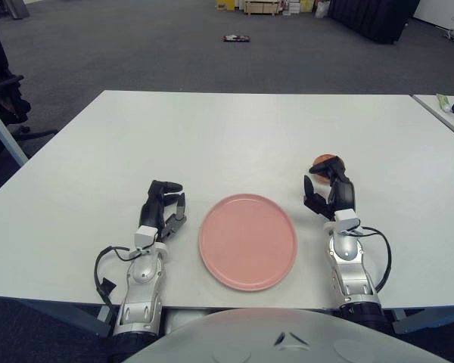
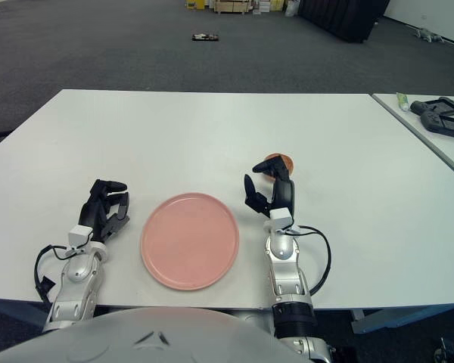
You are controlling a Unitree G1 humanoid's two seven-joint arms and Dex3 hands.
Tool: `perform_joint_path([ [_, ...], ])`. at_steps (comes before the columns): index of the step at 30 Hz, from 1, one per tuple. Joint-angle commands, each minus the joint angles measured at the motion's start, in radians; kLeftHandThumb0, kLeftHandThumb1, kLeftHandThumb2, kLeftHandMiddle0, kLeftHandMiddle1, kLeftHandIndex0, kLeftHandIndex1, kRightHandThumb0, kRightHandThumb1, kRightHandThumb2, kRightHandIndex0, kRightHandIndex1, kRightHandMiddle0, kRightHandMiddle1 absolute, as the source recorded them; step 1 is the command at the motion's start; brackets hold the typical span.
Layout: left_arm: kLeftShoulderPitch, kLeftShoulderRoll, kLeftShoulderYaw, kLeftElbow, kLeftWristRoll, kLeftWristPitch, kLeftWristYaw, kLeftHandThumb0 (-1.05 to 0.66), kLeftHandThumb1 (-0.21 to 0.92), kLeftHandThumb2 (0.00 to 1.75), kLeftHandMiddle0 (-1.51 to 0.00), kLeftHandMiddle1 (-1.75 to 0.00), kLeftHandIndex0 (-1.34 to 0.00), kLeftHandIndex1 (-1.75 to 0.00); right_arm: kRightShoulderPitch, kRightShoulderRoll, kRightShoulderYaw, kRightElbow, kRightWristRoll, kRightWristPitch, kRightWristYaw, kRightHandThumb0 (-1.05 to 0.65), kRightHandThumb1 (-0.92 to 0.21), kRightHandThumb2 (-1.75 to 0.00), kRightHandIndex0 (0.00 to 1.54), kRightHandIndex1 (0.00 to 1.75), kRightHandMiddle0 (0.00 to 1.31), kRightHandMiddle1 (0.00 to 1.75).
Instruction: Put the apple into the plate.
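Round pink plate (image 1: 248, 240) lies near the white tabletop's (image 1: 234, 136) front edge; the reddish apple (image 2: 281, 162) sits right of it, farther back.

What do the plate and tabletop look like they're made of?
Plate: likely plastic or melamine, though glazed ceramic is possible; uniform pink, smooth, low sheen, thin raised rim. Table: probably laminate board; flat matte white surface with a thin straight edge, no grain. The right hand is at the apple, fingers spread; the left hand shows left of the plate.
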Motion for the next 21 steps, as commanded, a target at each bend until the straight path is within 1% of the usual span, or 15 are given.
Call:
perform_joint_path([
  [1, 0.006, 0.000, -0.004, 0.001, 0.007, 0.022, 0.004, -0.36, 0.79, 0.71, -0.50, -1.49, -0.27, -1.75, -0.021, -0.035, 0.012, -0.009, -0.052, -0.054, -0.011, -0.35, -0.89, -0.56, 0.54, 1.30, 0.21, 1.75],
  [4, 0.006, -0.001, -0.004, 0.002, 0.006, 0.025, 0.003, -0.37, 0.78, 0.72, -0.50, -1.49, -0.27, -1.75, -0.047, -0.082, 0.016, 0.005, -0.128, -0.082, -0.032, -0.35, -0.91, -0.54, 0.47, 1.26, 0.19, 1.75],
  [5, 0.006, -0.001, -0.004, 0.003, 0.005, 0.024, 0.002, -0.37, 0.78, 0.72, -0.50, -1.49, -0.27, -1.75, -0.056, -0.093, 0.016, 0.010, -0.143, -0.087, -0.036, -0.35, -0.92, -0.53, 0.39, 1.23, 0.19, 1.75],
  [9, 0.002, -0.002, -0.004, 0.012, 0.006, 0.012, 0.004, -0.36, 0.79, 0.71, -0.50, -1.50, -0.27, -1.75, -0.075, -0.121, 0.018, 0.020, -0.194, -0.083, -0.054, -0.35, -0.92, -0.53, 0.23, 1.17, 0.18, 1.75],
  [10, 0.001, -0.002, -0.004, 0.014, 0.007, 0.009, 0.004, -0.36, 0.79, 0.71, -0.51, -1.50, -0.27, -1.75, -0.077, -0.126, 0.019, 0.019, -0.209, -0.080, -0.063, -0.38, -0.88, -0.59, 0.17, 1.12, 0.14, 1.64],
  [11, 0.000, -0.002, -0.004, 0.016, 0.008, 0.006, 0.005, -0.36, 0.79, 0.71, -0.51, -1.50, -0.27, -1.75, -0.083, -0.131, 0.019, 0.019, -0.232, -0.075, -0.080, -0.43, -0.78, -0.73, 0.13, 1.08, 0.09, 1.48],
  [12, 0.000, -0.002, -0.004, 0.017, 0.009, 0.004, 0.006, -0.36, 0.79, 0.71, -0.51, -1.50, -0.27, -1.75, -0.087, -0.134, 0.020, 0.020, -0.245, -0.073, -0.093, -0.47, -0.70, -0.82, 0.08, 1.04, 0.06, 1.35],
  [13, -0.001, -0.002, -0.004, 0.019, 0.009, 0.002, 0.006, -0.36, 0.79, 0.71, -0.51, -1.50, -0.27, -1.75, -0.094, -0.137, 0.020, 0.023, -0.266, -0.073, -0.113, -0.49, -0.68, -0.85, 0.06, 1.02, 0.05, 1.30],
  [14, -0.001, -0.002, -0.004, 0.020, 0.009, 0.000, 0.006, -0.36, 0.79, 0.71, -0.51, -1.50, -0.27, -1.75, -0.099, -0.140, 0.021, 0.026, -0.280, -0.073, -0.129, -0.52, -0.63, -0.90, 0.04, 0.94, 0.03, 1.20],
  [15, -0.001, -0.002, -0.004, 0.021, 0.010, -0.001, 0.006, -0.36, 0.79, 0.71, -0.51, -1.50, -0.27, -1.75, -0.102, -0.142, 0.022, 0.028, -0.288, -0.074, -0.139, -0.54, -0.59, -0.92, 0.03, 0.89, 0.02, 1.13],
  [16, -0.002, -0.002, -0.004, 0.022, 0.009, -0.003, 0.006, -0.36, 0.79, 0.71, -0.51, -1.50, -0.27, -1.75, -0.113, -0.146, 0.022, 0.037, -0.311, -0.072, -0.165, -0.55, -0.58, -0.93, 0.02, 0.88, 0.01, 1.11],
  [17, -0.002, -0.002, -0.004, 0.023, 0.009, -0.004, 0.007, -0.36, 0.79, 0.71, -0.51, -1.50, -0.27, -1.75, -0.121, -0.149, 0.023, 0.043, -0.327, -0.070, -0.183, -0.56, -0.56, -0.94, 0.01, 0.80, 0.01, 1.04],
  [19, -0.003, -0.002, -0.004, 0.024, 0.009, -0.007, 0.006, -0.36, 0.79, 0.71, -0.51, -1.49, -0.27, -1.75, -0.163, -0.162, 0.025, 0.089, -0.385, -0.059, -0.254, -0.58, -0.53, -0.94, 0.01, 0.71, 0.00, 0.96],
  [21, -0.003, -0.001, -0.004, 0.024, 0.010, -0.009, 0.007, -0.36, 0.79, 0.71, -0.52, -1.49, -0.27, -1.75, -0.205, -0.177, 0.027, 0.140, -0.427, -0.047, -0.314, -0.61, -0.51, -0.93, 0.00, 0.57, 0.00, 0.86],
])
